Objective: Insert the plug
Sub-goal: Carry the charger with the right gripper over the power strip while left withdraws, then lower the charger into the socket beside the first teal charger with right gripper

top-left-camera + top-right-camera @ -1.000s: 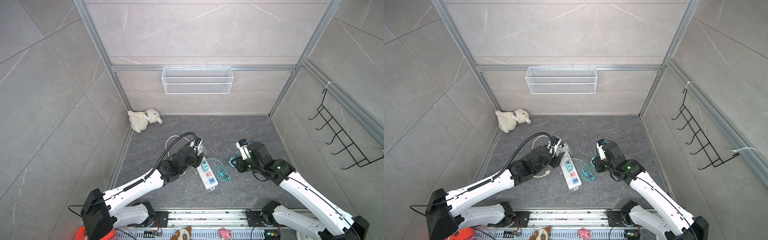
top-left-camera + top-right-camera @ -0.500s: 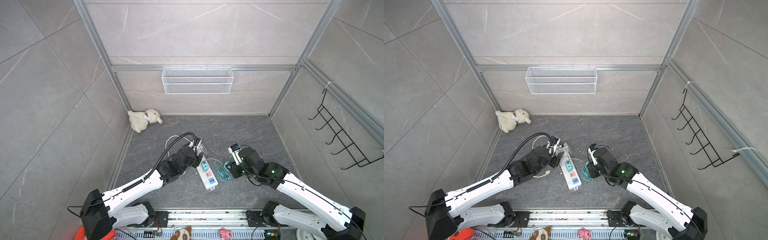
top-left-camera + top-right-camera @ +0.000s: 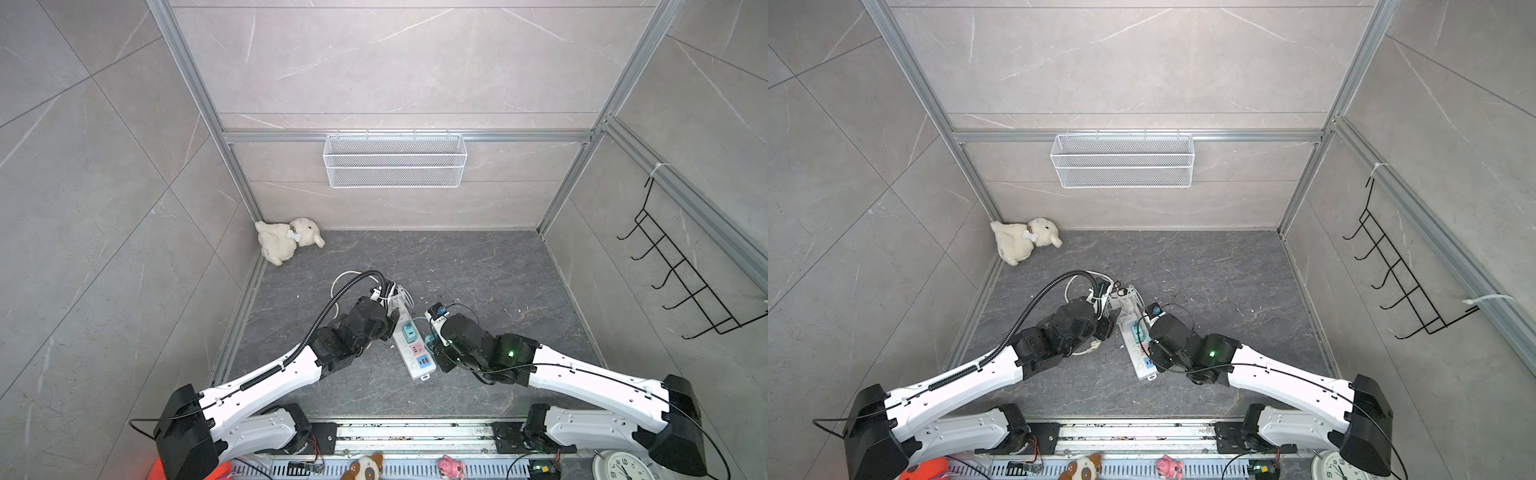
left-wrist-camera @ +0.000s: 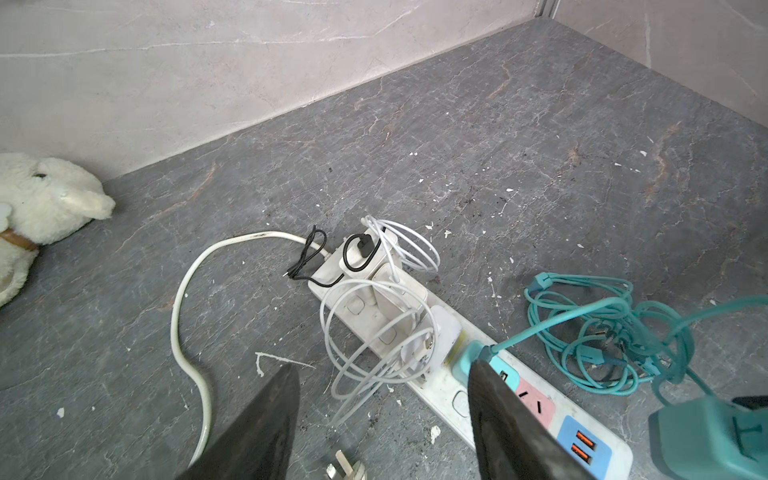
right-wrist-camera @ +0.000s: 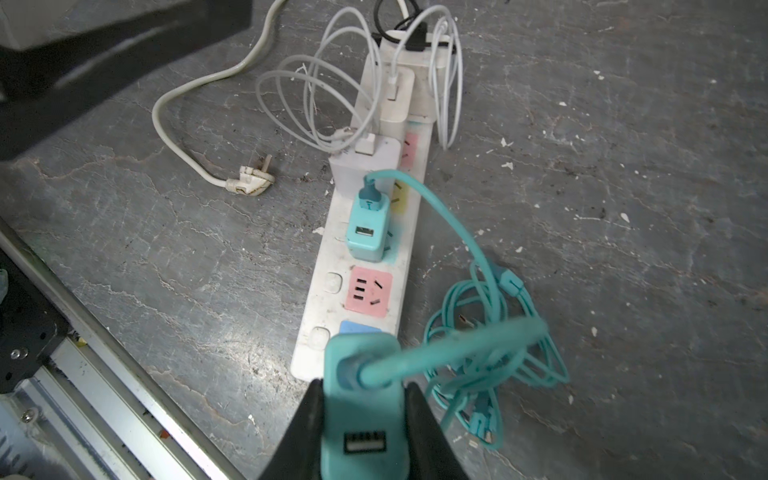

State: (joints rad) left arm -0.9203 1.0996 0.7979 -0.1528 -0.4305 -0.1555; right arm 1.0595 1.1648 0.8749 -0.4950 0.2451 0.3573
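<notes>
A white power strip (image 5: 320, 307) lies on the dark floor, with a bare pink socket (image 5: 369, 293) and a blue USB panel at its near end. One teal charger (image 5: 368, 232) stands plugged in just beyond the pink socket. My right gripper (image 5: 363, 386) is shut on a second teal plug (image 5: 361, 415), held above the strip's near end with its cable trailing off to the side. My left gripper (image 4: 384, 370) is open beside the strip (image 4: 440, 382), one finger over its edge by the plugged charger. In both top views the two wrists flank the strip (image 3: 415, 370).
Several white chargers with looped white cables (image 5: 399, 91) fill the strip's far end. Beside the strip lie a loose white plug (image 5: 249, 183) and a heap of teal cable (image 5: 490, 365). A plush toy (image 3: 286, 243) sits in the back left corner, left of a wire basket (image 3: 395, 160) on the wall.
My right arm has swung left, carrying the teal plug from beside the cable heap to over the strip's near end. The left arm has drawn back slightly.
</notes>
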